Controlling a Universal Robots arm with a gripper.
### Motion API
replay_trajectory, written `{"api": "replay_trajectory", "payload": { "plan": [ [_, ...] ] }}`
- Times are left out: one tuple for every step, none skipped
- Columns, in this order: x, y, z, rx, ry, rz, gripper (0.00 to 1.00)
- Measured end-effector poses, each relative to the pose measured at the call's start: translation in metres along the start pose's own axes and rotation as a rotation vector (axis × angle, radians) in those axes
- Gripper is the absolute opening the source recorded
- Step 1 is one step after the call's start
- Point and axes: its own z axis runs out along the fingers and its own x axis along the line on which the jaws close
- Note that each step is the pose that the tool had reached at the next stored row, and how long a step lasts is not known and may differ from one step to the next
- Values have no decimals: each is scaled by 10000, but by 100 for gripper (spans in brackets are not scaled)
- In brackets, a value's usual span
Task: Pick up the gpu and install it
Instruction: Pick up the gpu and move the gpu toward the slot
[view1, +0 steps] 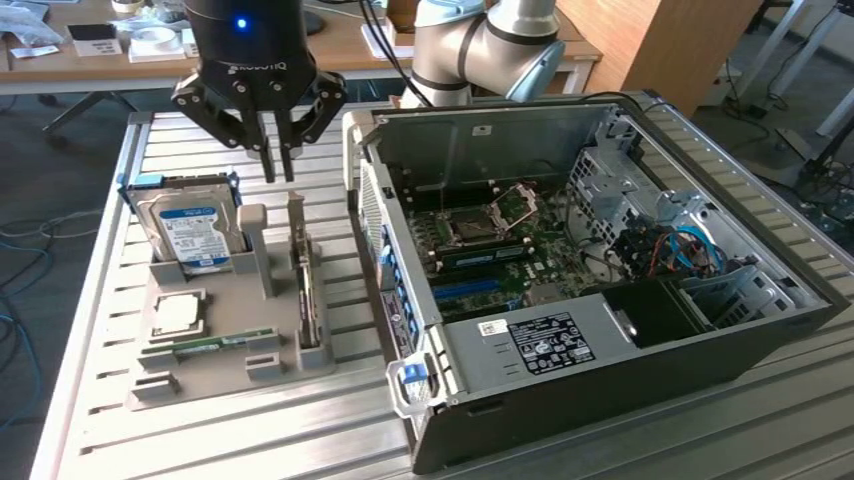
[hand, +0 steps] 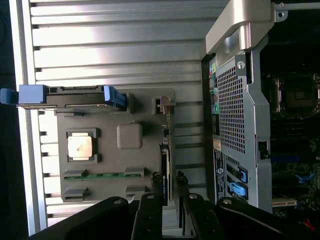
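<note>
The gpu (view1: 307, 292) stands on edge in a slot of the grey holder tray (view1: 227, 375), seen as a thin green and black strip. From the wrist view the gpu (hand: 166, 150) runs along the tray's side nearest the computer case, its silver bracket at one end. My gripper (view1: 278, 172) hangs above the far end of the tray, clear of the card, open with a narrow gap and nothing between its fingers. In the wrist view my gripper (hand: 167, 200) straddles the line of the card's edge from above.
The open computer case (view1: 641, 130) lies at the exterior view's right with its motherboard (view1: 494, 240) exposed. The tray also holds a blue-labelled hard drive (view1: 194, 230), a CPU (view1: 180, 312) and a memory stick (view1: 214, 345). All rest on a slatted metal table (view1: 94, 400).
</note>
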Motion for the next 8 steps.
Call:
{"api": "replay_trajectory", "payload": {
  "plan": [
    [0, 0, 0, 0, 0, 0, 29],
    [0, 0, 0, 0, 0, 0, 29],
    [0, 0, 0, 0, 0, 0, 35],
    [0, 0, 0, 0, 0, 0, 35],
    [0, 0, 0, 0, 0, 0, 42],
    [0, 0, 0, 0, 0, 0, 42],
    [0, 0, 0, 0, 0, 0, 42],
    [0, 0, 0, 0, -1, 0, 42]
  ]
}}
